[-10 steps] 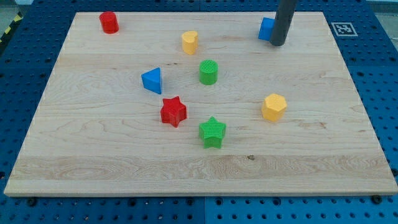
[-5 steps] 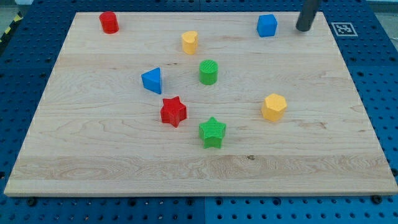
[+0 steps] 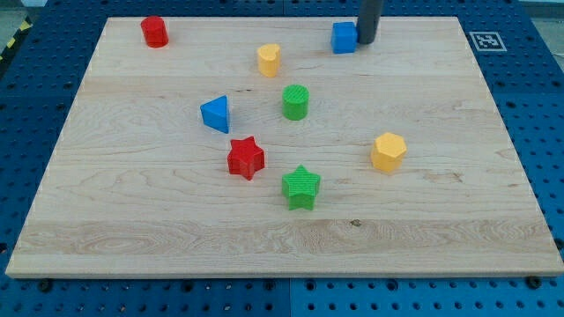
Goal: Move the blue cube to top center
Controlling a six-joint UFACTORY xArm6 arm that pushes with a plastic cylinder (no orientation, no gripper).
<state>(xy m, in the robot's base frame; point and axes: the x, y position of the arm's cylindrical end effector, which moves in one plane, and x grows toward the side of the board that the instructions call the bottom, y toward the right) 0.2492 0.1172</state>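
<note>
Near the view's top, my tip (image 3: 367, 41) touches the blue cube's (image 3: 344, 37) right side.

Wooden board (image 3: 441, 220), pale grain, carries eight blocks. View's top: red cylinder (image 3: 154, 31) at left corner, blue cube (image 3: 344, 37) right of centre, my tip (image 3: 366, 40) touching its right side. Yellow heart (image 3: 269, 60) below-left of the cube. Mid-board: green cylinder (image 3: 296, 102), blue triangle (image 3: 215, 114), red star (image 3: 246, 158), green star (image 3: 301, 187). Yellow hexagon (image 3: 388, 151) sits apart at the view's right.
</note>
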